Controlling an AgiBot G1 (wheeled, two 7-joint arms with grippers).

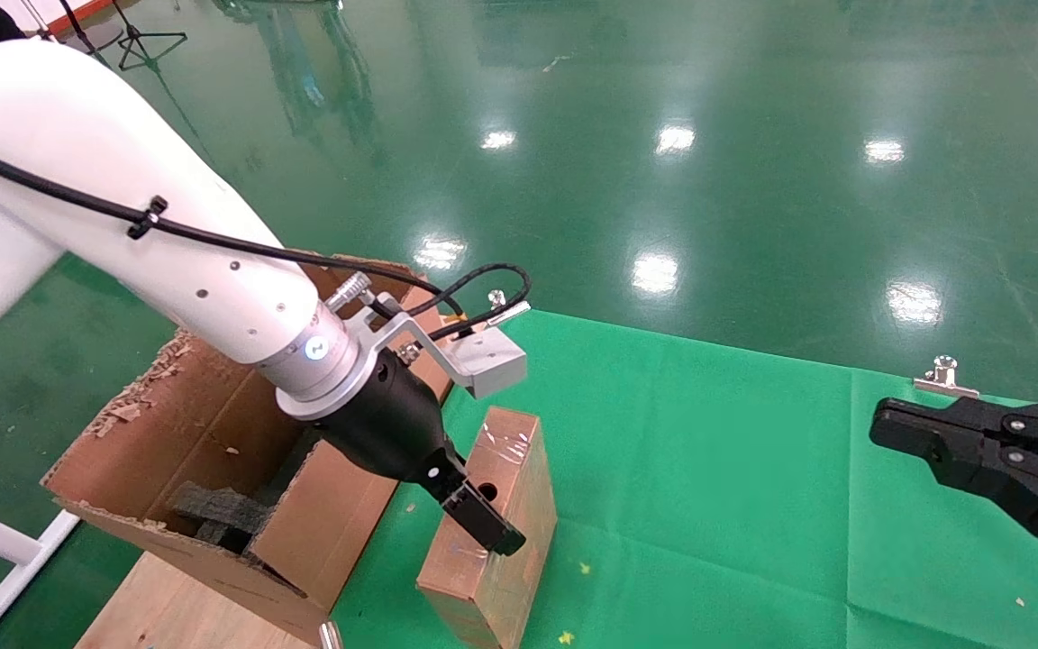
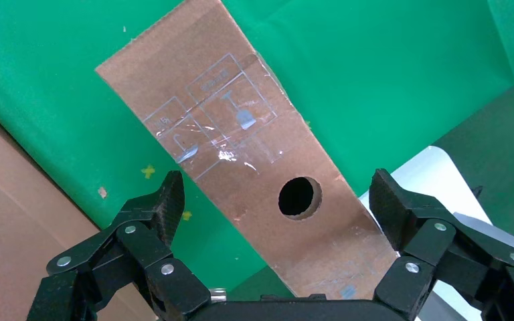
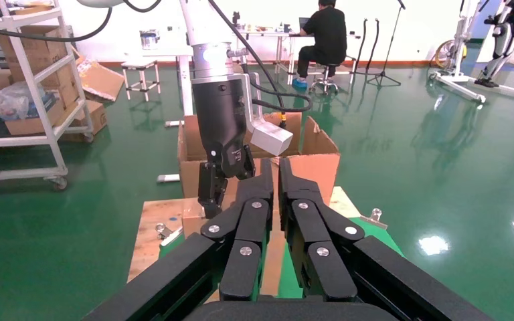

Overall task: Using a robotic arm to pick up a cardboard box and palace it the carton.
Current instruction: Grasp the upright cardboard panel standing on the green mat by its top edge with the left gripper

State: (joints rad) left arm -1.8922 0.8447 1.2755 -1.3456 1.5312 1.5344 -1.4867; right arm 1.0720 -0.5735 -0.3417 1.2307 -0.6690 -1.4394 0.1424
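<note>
Just above cardboard box (image 2: 268, 167), left gripper (image 2: 278, 207) jaws spread, beside carton (image 1: 186, 451)

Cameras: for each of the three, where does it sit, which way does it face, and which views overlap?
Head: high, looking down on the box, carton and both grippers: left, right.
Left wrist: looks down between open fingers at the box.
Right wrist: looks across its shut gripper at the left gripper and carton.
All three show the left gripper.

A green cloth (image 1: 708, 469) covers the table, with a metal clip (image 1: 944, 377) at its far edge.
</note>
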